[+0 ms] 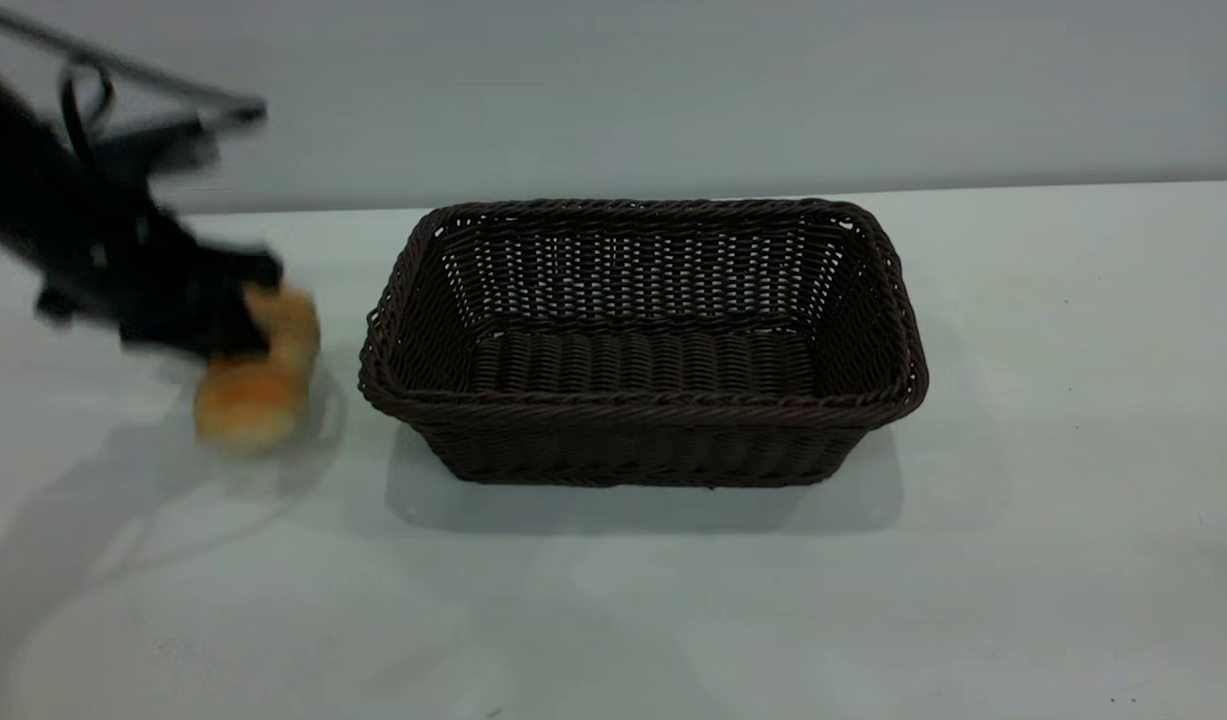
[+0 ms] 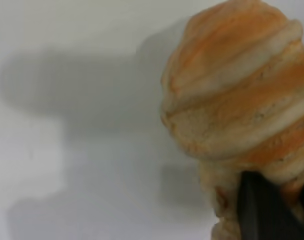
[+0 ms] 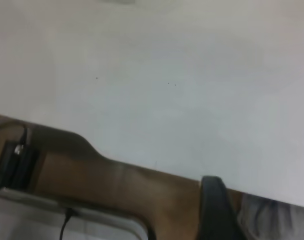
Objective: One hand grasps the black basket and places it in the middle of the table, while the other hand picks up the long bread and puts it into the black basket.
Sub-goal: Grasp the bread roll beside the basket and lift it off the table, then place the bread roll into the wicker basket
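Note:
The long bread [image 1: 258,370], golden-orange with pale ridges, is at the left of the table [image 1: 1073,450], its lower end at or just above the surface. My left gripper [image 1: 235,318] is shut on its upper end. In the left wrist view the bread [image 2: 237,100] fills the right half of the frame, with a black finger [image 2: 262,210] pressed against it. The black basket [image 1: 643,405], dark woven wicker, stands empty at the table's middle, just right of the bread. My right gripper [image 3: 214,210] is out of the exterior view and shows only as a dark part over the table's edge.
The right wrist view shows bare tabletop [image 3: 192,75], its edge, and brown floor [image 3: 116,185] beyond it. The left arm [image 1: 43,210] with its looping cable reaches in from the far left.

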`<move>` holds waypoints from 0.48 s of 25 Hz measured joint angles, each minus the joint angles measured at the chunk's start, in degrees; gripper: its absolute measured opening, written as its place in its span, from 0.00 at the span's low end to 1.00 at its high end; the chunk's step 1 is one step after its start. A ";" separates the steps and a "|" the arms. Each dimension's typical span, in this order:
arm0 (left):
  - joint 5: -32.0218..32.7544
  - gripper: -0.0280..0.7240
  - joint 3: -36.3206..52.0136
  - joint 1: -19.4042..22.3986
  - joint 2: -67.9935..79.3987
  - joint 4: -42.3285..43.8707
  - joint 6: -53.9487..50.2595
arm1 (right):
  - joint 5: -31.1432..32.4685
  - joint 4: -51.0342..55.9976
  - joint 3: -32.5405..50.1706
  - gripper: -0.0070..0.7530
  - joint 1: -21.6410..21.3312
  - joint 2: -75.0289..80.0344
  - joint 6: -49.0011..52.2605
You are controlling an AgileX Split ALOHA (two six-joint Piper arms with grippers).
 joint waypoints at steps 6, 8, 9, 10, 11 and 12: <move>8.93 0.15 -5.10 -4.26 -10.19 0.18 0.17 | 0.00 -0.18 5.31 0.65 0.00 -11.18 1.66; 10.30 0.15 -6.35 -8.06 -11.24 0.18 0.23 | -0.12 -0.85 5.58 0.64 0.00 -13.67 1.87; 10.36 0.15 -6.62 -10.52 -11.31 0.24 0.23 | -0.42 -1.42 5.63 0.64 0.00 -14.40 2.08; 10.00 0.15 -6.82 -13.09 -11.31 0.24 0.23 | -1.03 -2.28 5.78 0.64 0.00 -15.08 2.33; 9.33 0.15 -6.89 -15.26 -11.12 0.24 0.23 | -1.55 -2.81 5.90 0.63 0.00 -15.39 2.83; 8.21 0.15 -6.89 -17.83 -10.52 0.24 0.23 | -2.07 -3.23 6.07 0.63 0.00 -15.46 3.18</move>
